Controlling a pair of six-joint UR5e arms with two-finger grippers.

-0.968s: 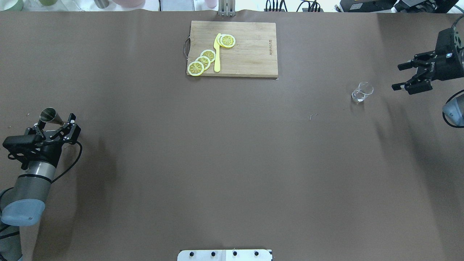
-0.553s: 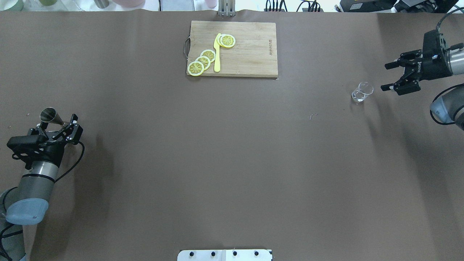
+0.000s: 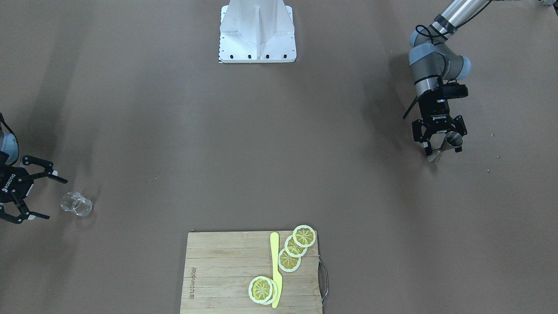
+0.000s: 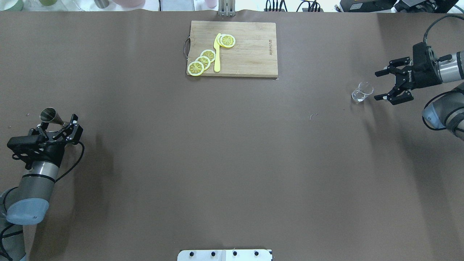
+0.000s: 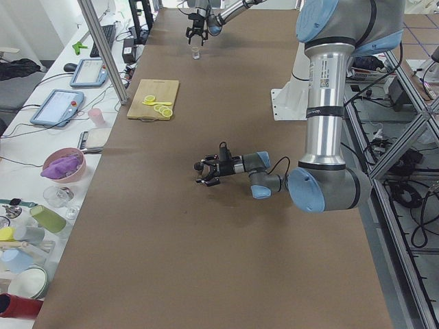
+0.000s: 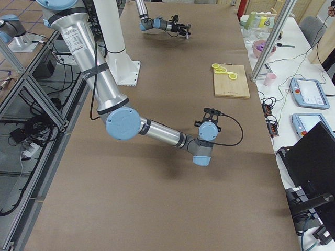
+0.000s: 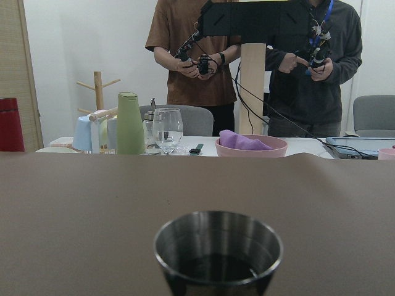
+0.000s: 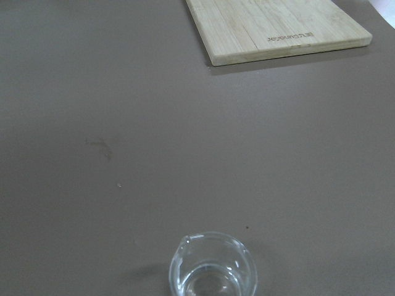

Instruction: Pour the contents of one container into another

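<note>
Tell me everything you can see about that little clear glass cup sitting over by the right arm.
The small clear glass tumbler is short, round and transparent, with a thick base and a small pouring lip on its rim that shows in the right wrist view. It stands upright on the brown table cover, well away from the cutting board. No coloured contents show; whether it holds clear liquid cannot be told. The right gripper is just beside it with its jaws spread, not touching it.
</note>
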